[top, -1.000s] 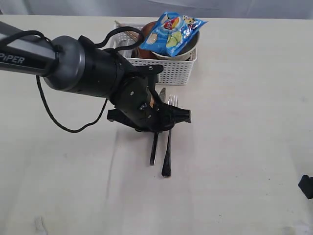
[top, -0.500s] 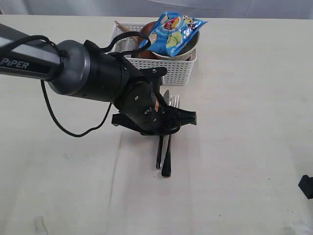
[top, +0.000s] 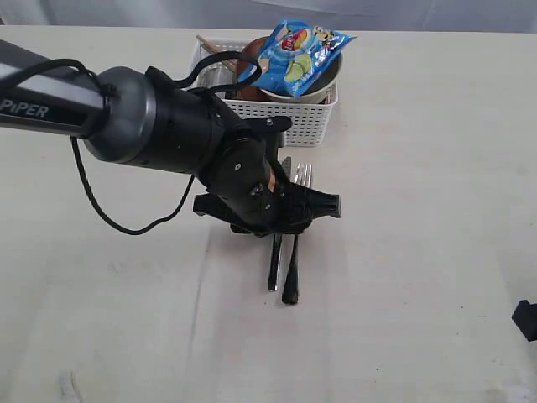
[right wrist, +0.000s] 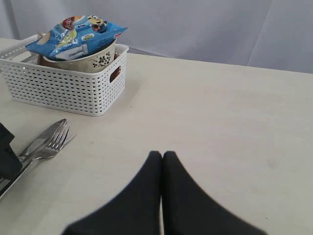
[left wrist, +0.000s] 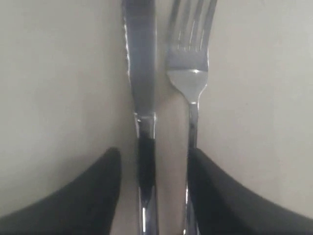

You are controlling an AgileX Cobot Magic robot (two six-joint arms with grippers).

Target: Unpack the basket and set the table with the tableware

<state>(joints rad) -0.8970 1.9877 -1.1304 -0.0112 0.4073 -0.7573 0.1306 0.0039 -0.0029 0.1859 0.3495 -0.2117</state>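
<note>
One knife and one fork lie flat on the table, side by side and parallel, near the middle of the tabletop. Their tips point at the one white basket, which stands by the far edge. In the basket sits one pale bowl with one blue chip bag resting on top of it.

The left gripper hangs low over the cutlery handles with its two dark fingers spread wide. The knife handle lies in the gap between them, clear of the finger on its outer side, so nothing is clamped. The other finger overlaps the fork handle; whether it actually touches the fork is hard to say from this angle.

The right gripper has its fingers pressed together, empty, above bare tabletop well apart from the basket and cutlery.
</note>
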